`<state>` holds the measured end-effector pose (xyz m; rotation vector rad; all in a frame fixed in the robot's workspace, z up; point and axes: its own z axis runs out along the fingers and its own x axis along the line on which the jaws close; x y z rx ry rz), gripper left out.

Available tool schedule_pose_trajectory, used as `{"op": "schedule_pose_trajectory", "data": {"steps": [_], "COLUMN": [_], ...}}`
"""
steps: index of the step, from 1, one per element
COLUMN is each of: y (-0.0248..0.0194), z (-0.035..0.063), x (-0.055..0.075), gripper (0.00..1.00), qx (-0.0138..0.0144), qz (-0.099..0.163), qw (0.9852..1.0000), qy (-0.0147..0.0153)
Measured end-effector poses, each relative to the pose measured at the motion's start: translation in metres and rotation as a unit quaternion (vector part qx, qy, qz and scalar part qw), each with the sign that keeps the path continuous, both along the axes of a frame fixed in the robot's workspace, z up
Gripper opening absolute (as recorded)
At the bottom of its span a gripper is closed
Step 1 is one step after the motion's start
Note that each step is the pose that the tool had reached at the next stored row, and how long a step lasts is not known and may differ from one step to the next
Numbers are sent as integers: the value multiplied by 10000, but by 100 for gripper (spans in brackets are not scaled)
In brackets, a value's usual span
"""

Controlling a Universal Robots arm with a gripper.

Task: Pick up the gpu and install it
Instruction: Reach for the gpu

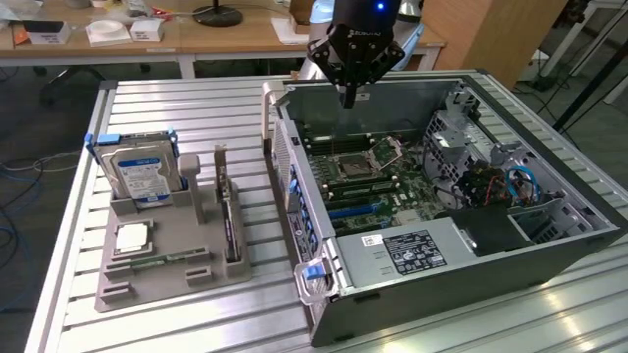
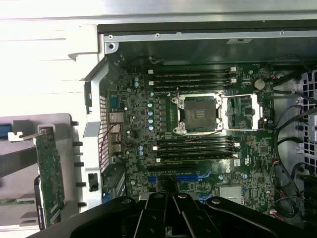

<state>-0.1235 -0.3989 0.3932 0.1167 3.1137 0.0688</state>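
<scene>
my claw [image 1: 348,103] hangs clenched, empty, above the open case [image 1: 422,312]. the gpu [image 1: 232,224] stands on edge in the holder [image 1: 157,288] beside the case. judged light, stiff, fragile: grip its bare top edge.

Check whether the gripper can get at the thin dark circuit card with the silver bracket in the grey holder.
Probably yes. The card stands on edge in the holder, its top edge bare, apart from the silver hard drive. The gripper hangs shut over the open case, holding nothing.
</scene>
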Motion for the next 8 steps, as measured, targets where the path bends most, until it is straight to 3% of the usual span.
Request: {"op": "schedule_pose_trajectory", "data": {"steps": [8], "y": [0], "z": [-3], "x": [-48], "gripper": [11], "qx": [0], "qz": [0], "qw": [10000], "qy": [0]}}
